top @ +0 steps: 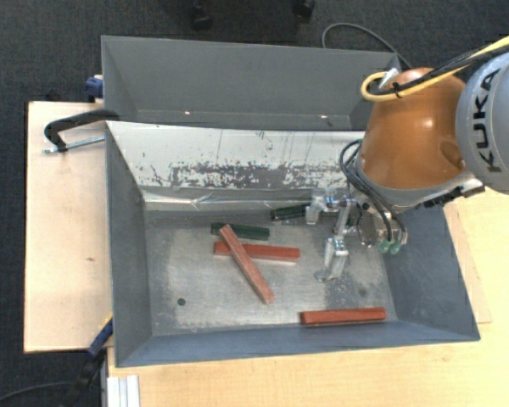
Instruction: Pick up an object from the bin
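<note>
The gripper (332, 263), open or clenched I cannot tell, hangs over bare floor, so it should centre squarely across the nearby reddish-brown bar (343, 316) before descending.

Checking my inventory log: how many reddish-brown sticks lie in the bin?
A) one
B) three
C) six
B: a slanted stick crosses a level stick mid-floor, and a third stick lies alone near the front wall of the bin.

Green bar (254, 230) partly under red stick (248, 268)
</note>
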